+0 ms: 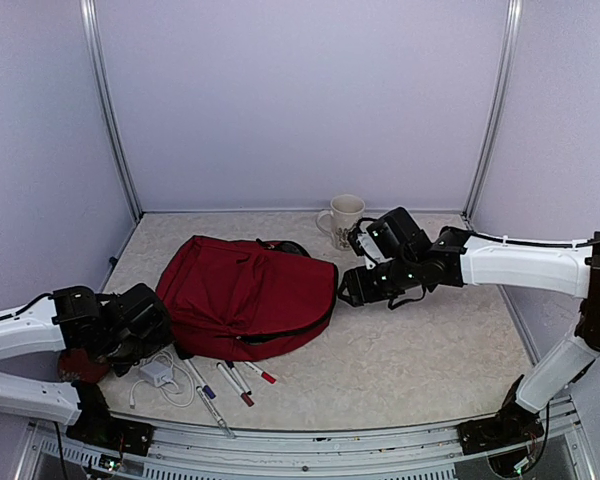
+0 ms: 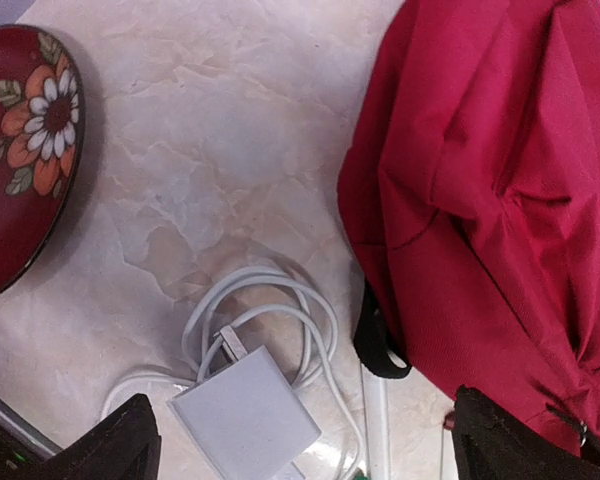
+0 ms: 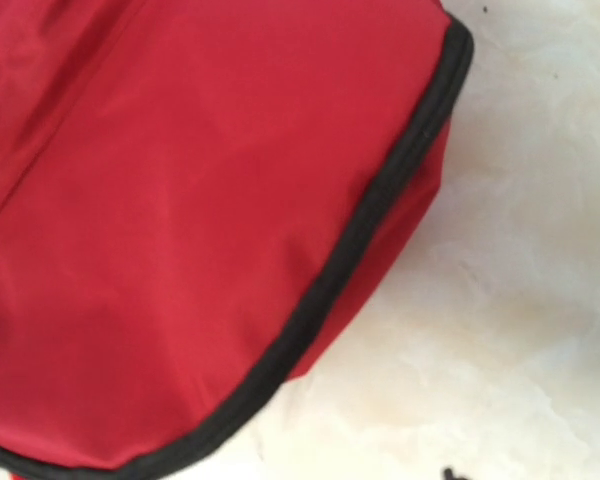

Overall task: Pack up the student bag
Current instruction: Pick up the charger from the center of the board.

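While the left gripper [image 2: 310,440] gapes over the charger [image 2: 245,415], the looped cable [image 2: 315,320] may snag; right gripper [image 1: 352,285] jaws: cannot tell.

Student bag [image 1: 245,295] matt red cloth w/ black trim; tabletop [image 1: 430,340] smooth, marbled.

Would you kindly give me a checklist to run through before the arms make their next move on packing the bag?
1. Left hand open: ok, jaws wide above the white charger.
2. Charger free to lift: ok, it lies on the table beside the student bag, cable coiled.
3. Bag opened for packing: cannot tell; no gap shows along its black zipper.
4. Right hand gripping the bag: not ok; it sits just off the bag's right edge; jaws open or shut, cannot tell.
5. Pens packed: not ok, they lie loose in front of the bag.
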You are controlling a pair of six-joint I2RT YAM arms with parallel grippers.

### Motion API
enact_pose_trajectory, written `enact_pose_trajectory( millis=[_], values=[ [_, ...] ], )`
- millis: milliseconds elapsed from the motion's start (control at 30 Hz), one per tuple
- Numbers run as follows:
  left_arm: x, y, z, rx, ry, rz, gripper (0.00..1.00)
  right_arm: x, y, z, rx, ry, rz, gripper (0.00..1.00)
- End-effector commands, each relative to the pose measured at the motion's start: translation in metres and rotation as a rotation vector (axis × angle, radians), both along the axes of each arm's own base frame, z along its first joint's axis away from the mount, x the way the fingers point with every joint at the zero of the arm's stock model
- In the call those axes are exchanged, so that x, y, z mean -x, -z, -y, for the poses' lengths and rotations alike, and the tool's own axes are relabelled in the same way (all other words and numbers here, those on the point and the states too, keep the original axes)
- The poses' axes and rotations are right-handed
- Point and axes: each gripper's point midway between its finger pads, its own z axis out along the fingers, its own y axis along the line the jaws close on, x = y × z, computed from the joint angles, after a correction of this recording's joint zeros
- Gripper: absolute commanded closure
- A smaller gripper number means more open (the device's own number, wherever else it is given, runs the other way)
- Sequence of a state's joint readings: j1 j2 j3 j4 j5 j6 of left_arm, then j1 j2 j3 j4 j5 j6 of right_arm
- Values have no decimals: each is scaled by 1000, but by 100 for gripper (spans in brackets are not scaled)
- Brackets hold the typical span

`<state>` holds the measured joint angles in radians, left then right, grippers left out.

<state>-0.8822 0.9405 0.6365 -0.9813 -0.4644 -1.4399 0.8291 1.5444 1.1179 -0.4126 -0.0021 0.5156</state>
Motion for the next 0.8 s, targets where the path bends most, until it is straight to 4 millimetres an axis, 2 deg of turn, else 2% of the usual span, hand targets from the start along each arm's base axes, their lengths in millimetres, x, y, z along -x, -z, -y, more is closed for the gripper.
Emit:
enact_pose_trajectory(
  millis=[0,67,233,333,433,533,767],
  values=[
    [7,7,-16,60,-239,-13,1,5,-2,0,-8,-11,18,43],
    [19,16,-23,42,-294,-69,1,6,-1,1,-8,-10,21,43],
    [47,49,-20,85,-389,-224,1,6,2,4,3,-8,24,43],
    [58,55,-26,83,-451,-249,1,6,2,1,-2,-15,20,43],
    [52,54,-21,135,-445,-193,1,5,3,1,-4,-13,21,44],
    [48,61,-10,186,-425,-175,1,5,6,1,5,-15,18,44],
    [45,72,-2,135,-399,-191,1,4,10,-2,8,-22,7,45]
  ],
)
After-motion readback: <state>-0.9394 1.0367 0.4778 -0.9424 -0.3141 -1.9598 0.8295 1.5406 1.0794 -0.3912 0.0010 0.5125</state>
